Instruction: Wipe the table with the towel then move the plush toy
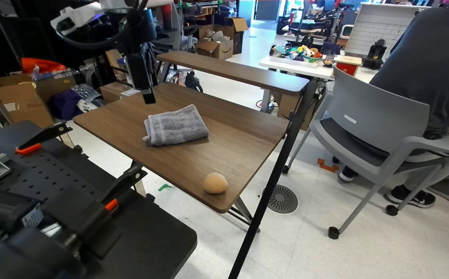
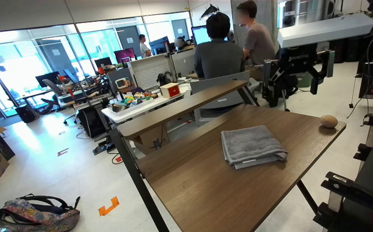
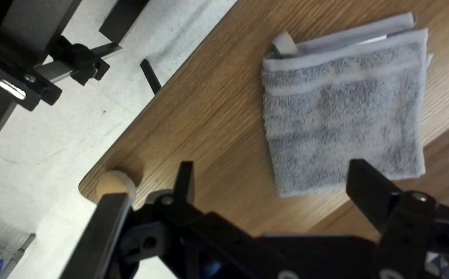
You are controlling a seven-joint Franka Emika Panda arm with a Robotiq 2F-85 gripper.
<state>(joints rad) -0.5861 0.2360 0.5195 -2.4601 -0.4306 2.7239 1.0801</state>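
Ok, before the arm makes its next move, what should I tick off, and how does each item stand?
1. Gripper ready to grasp: ok; jaws apart, nothing between them.
2. Towel in place: ok; folded, lying on the table.
3. Gripper down at the towel: not ok; it hangs above the table, not touching the towel.
4. Plush toy apart from the towel: ok; it sits near a table corner.
5. Wiping path misses the toy: cannot tell; no path shows.

Looking diagonally down the table [image 1: 243,141] from the end by the plush toy [image 1: 215,183], in an exterior view; facing glass panels [image 2: 101,37] from the opposite end, in an exterior view; close overhead in wrist view. Sharing throughout: towel [image 3: 344,116], plush toy.
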